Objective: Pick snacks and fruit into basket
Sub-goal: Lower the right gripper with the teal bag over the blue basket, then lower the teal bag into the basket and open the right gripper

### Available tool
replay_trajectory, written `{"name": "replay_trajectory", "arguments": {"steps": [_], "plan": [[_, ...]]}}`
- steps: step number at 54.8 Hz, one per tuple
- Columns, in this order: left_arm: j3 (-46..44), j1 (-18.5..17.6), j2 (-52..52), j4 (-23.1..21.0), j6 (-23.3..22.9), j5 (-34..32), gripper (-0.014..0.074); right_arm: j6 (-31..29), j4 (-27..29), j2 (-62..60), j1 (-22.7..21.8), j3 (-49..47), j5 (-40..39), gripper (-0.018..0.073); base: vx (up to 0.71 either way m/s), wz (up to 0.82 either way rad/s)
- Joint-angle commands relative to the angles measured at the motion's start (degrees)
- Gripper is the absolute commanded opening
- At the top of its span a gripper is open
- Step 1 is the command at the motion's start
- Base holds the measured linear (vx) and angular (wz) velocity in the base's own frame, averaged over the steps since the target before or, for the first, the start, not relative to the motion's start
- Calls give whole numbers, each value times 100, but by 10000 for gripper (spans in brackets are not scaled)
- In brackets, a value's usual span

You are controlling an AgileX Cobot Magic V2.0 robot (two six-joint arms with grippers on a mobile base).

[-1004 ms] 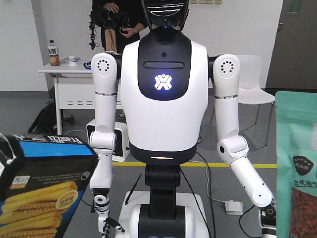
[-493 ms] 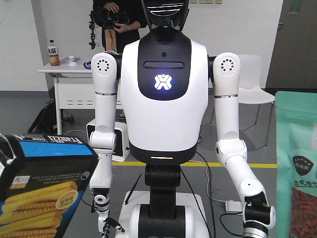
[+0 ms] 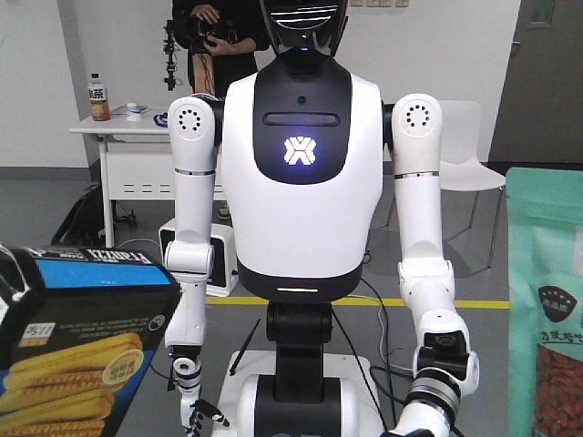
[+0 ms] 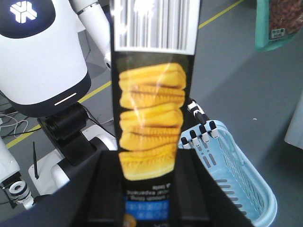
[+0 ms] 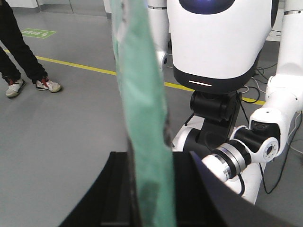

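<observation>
My left gripper [image 4: 147, 189] is shut on the black Franzzi box [image 4: 150, 109], which stands upright between the black jaws; the same box fills the front view's lower left [image 3: 82, 337]. In the right wrist view my right gripper [image 5: 151, 189] is shut on the teal pouch [image 5: 139, 94], seen edge-on. Its face with the black label shows at the front view's right edge [image 3: 547, 309]. The light blue basket [image 4: 236, 189] sits low and right of the box, with black-tipped robot fingers [image 4: 201, 132] on its far rim. No fruit is in view.
A white humanoid robot [image 3: 301, 182] stands right in front, its arm [image 3: 437, 355] low on the right. Behind it are a white table [image 3: 127, 137] with a bottle, a white chair [image 3: 465, 173] and a person [image 3: 214, 36]. A person's legs [image 5: 19, 52] stand to the left.
The humanoid's arm on the right has swung its forearm inward and down toward the camera. The box and the pouch have stayed where they were.
</observation>
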Motion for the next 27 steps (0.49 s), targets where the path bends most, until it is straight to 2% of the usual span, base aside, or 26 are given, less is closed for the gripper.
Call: {"name": "replay_trajectory", "arguments": {"steps": [1, 18, 27], "plan": [[-209, 16, 27, 33, -11, -556, -11, -65, 138, 29, 5, -193, -504, -7, 0, 0], [-209, 16, 27, 27, -11, -556, -11, -60, 148, 29, 5, -193, -631, -7, 0, 0], [-209, 16, 27, -19, -16, -556, -11, -1, 465, 29, 5, -193, -631, -7, 0, 0]]}}
